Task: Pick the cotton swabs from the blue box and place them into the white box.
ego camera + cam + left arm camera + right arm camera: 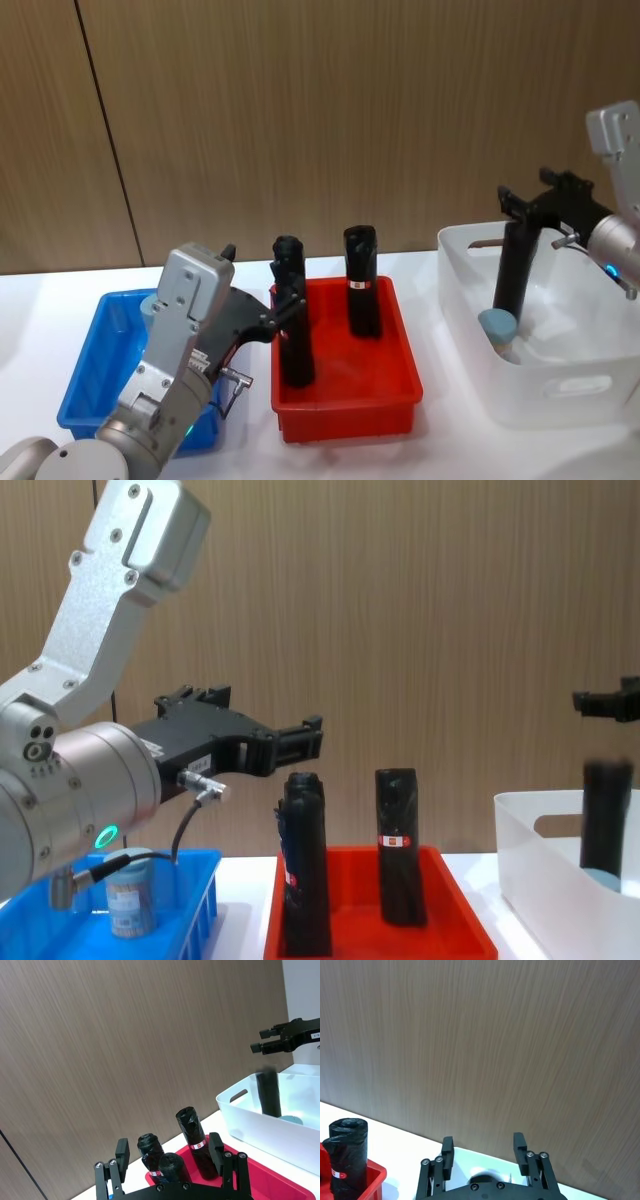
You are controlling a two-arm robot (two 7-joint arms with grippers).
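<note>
**Mia:** Where are the cotton swabs?

**Sam:** One tub (130,906) stands in the blue box (100,365), at its back end, under the left arm. Another one with a pale blue lid (498,327) sits in the white box (560,385). A tall black roll (516,262) stands in there too, just beside it.

**Mia:** What is the left gripper (300,742) doing?

**Sam:** It hangs up high, between the blue box and the red tray (345,385). Its two fingers are apart, and nothing is in them.

**Mia:** And the right gripper (522,203)?

**Sam:** It floats above the white box. Its fingers are spread too, and they hold nothing.

**Mia:** So what comes next?

**Sam:** I think the left gripper has to get the tub in the blue box. It points toward the red tray now, so it needs to swing over the tub first.

**Mia:** How does it do that well?

**Sam:** It should come straight down, one finger on each side of the tub. Grab the round body, under the lid. Squeeze softly, because the tub looks thin and light.

**Mia:** What could go wrong?

**Sam:** The black rolls (295,315) in the red tray stand tall and close by. A low swing might knock them. So lift the tub high, go over them, then lower it into the white box.
</note>
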